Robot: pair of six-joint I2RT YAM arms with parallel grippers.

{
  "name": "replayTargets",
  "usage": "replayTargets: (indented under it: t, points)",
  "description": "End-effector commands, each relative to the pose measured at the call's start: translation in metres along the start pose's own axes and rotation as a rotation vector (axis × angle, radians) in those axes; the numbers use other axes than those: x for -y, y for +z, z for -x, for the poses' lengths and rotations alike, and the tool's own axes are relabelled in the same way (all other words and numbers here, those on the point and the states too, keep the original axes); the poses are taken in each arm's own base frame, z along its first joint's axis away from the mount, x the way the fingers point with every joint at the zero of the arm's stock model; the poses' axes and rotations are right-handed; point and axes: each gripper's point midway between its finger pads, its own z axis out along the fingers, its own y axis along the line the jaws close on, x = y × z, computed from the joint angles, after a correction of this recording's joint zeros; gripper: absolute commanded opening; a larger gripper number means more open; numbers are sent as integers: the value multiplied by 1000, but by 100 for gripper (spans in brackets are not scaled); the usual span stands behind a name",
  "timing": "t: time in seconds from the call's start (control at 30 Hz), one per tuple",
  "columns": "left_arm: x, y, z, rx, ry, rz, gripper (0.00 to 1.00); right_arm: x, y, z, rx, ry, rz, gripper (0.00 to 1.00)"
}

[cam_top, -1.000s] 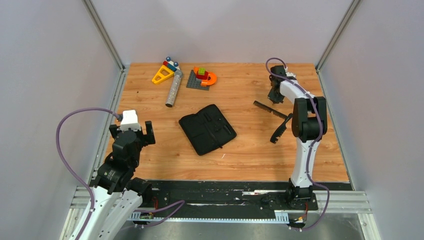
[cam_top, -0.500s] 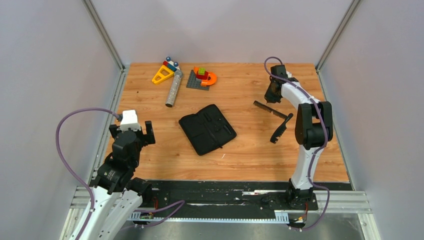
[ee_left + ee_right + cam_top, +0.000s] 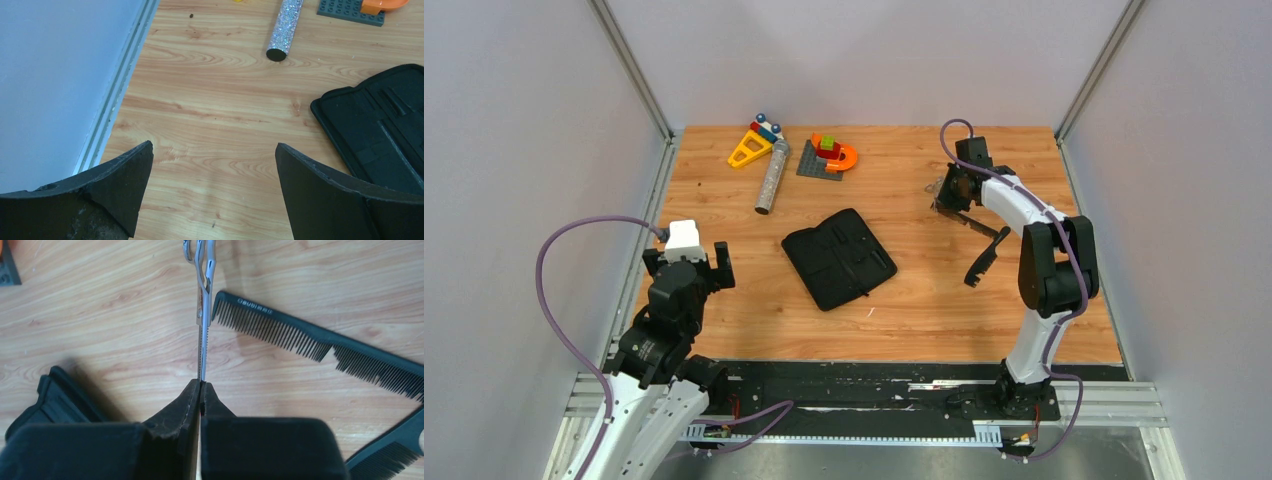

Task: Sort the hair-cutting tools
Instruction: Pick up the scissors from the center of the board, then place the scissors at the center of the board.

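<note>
My right gripper (image 3: 201,385) is shut on the blades of the slim silver scissors (image 3: 202,315), whose ringed handles point away from me. In the top view that gripper (image 3: 946,197) hangs over the left end of the long black comb (image 3: 970,221), which lies flat on the wood (image 3: 310,337). The shorter black comb-like tool (image 3: 981,265) lies just nearer; its toothed end shows at the wrist view's lower right (image 3: 390,456). My left gripper (image 3: 214,146) stands open over bare wood at the near left (image 3: 694,262), holding nothing.
An open black case (image 3: 838,258) lies mid-table, also in both wrist views (image 3: 380,130) (image 3: 55,400). A glittery grey cylinder (image 3: 771,178) and colourful toy blocks (image 3: 828,156) sit at the back left. Grey walls close in three sides of the table.
My right gripper has swung left and risen slightly with the scissors, to over the long comb's left end. The left arm has not moved.
</note>
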Motion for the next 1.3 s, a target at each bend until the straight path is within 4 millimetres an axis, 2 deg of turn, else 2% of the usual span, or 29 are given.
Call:
replayTargets:
  t: [0.0,0.33,0.53,0.63,0.7,0.83,0.93,1.0,1.13,1.27]
  points:
    - [2,-5,23,65,-39,-18,100,-26,-27,10,53,18,133,0]
    - [4,-4,22,56,-34,-26,100,-19,-38,-60,-57,-19,237,0]
    - [5,-3,21,49,-31,-26,100,3,-38,-112,-143,-3,185,0]
    - [4,-3,21,48,-31,-24,100,15,-39,-130,-169,-7,116,0]
    - [4,-2,20,45,-29,-22,100,21,-39,-136,-183,-19,69,4]
    - [5,-2,20,43,-28,-25,100,27,-37,-130,-167,-58,-10,19]
    - [5,-2,20,44,-28,-28,100,33,-35,-120,-147,-59,-79,39]
    - [5,-2,20,45,-29,-27,100,36,-34,-111,-133,-76,-123,48]
    - [6,-2,20,44,-29,-31,100,37,-27,-91,-105,-125,-191,52]
    - [7,-1,19,38,-26,-34,100,38,-13,-80,-118,-147,-250,52]
